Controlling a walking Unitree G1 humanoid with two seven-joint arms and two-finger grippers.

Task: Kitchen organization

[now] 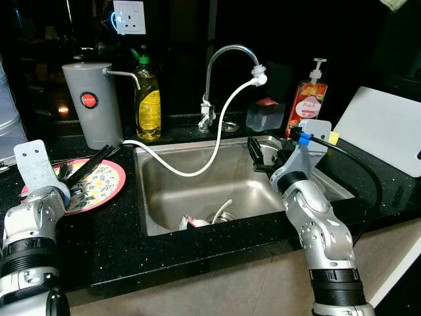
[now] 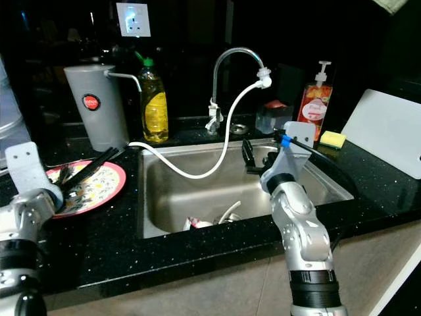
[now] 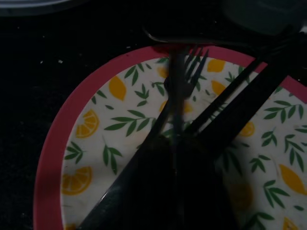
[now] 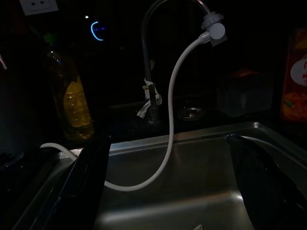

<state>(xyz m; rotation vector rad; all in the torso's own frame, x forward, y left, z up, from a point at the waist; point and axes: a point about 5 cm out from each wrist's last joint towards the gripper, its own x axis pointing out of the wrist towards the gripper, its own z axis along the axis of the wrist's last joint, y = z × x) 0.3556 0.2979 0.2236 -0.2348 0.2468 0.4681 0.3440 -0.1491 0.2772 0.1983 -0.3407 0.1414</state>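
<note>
Gripping the fork [image 3: 184, 79] over the plate [image 1: 108, 191], the left gripper [image 1: 82, 176] should lift straight up so nothing drags. Further right, the right gripper [image 1: 260, 157] hangs wide open and empty above the sink [image 1: 197, 191].

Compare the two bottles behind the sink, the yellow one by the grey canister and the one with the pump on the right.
The yellow bottle is clear plastic showing yellow liquid, with a green cap; the pump bottle is orange-red with a fruit label and a white pump. The yellow bottle stands left of the faucet, beside the grey canister; the pump bottle stands right of it. Both stand upright on the black counter.
</note>
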